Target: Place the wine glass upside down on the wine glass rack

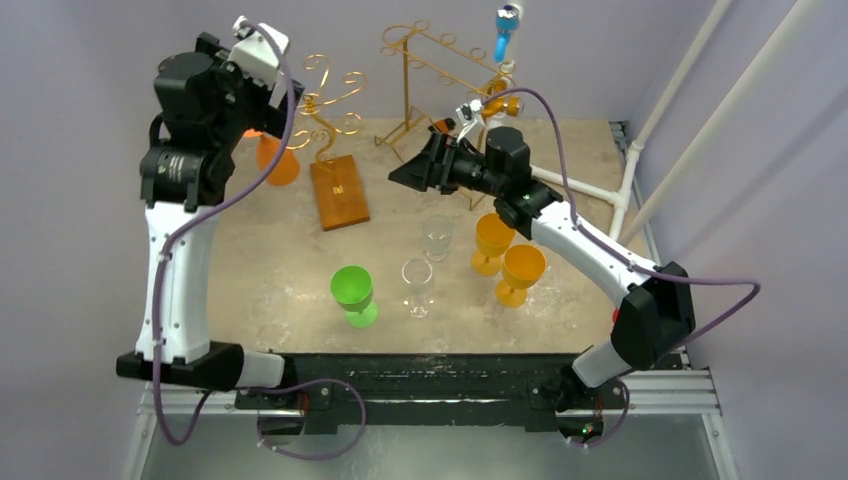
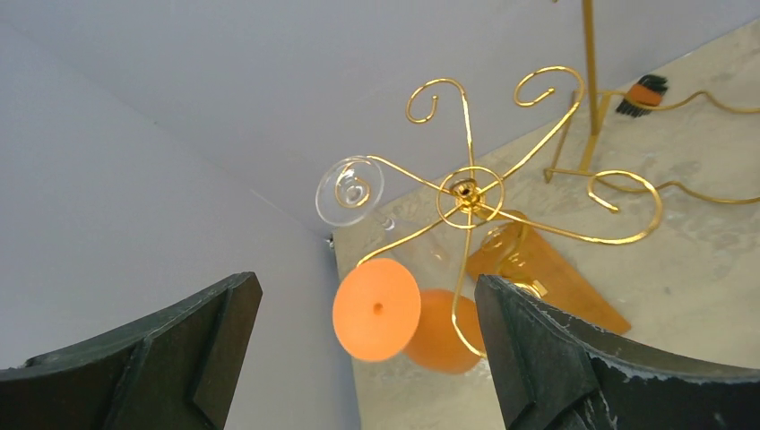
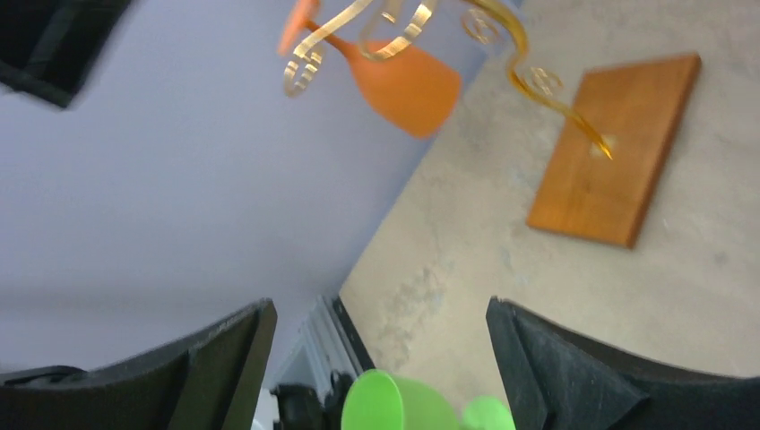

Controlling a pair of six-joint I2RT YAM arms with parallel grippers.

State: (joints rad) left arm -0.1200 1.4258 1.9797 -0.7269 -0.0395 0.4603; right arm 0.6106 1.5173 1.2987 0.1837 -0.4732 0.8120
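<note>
Lower centre of the top view: a green plastic wine glass (image 1: 353,293) is stood upright on the mottled beige table (image 1: 270,270). Two clear stemmed glasses (image 1: 417,285) are just right of it and two orange plastic goblets (image 1: 521,270) further right, none hung. The goblets are overhung by the right forearm, so a careless drop or swing could topple them (the clear ones look the costlier loss).

The right claw (image 3: 381,313) is spread wide with nothing in it. In its own view the green rim is seen at the bottom edge, between the fingers but untouched. A grab at the rim and not the stem is judged likely to slip on inversion.

Mid frame, a gold wire rack with curled hooks (image 2: 466,191) is fixed to an oblong wooden base (image 1: 338,192). Left of it an orange wine glass (image 1: 277,162) is hung upside down from one hook, and a clear glass foot (image 2: 349,190) is caught in a neighbouring curl.

The left claw (image 2: 366,294) is released and empty, close above the hooks. A sideways retreat could snag a curl, rock the rack and shake the hung glasses loose. The purple cable (image 1: 292,105) beside the wires is a second snag risk.

Farthest, top centre, a second gold wire stand (image 1: 425,60) is set by the wall.
</note>
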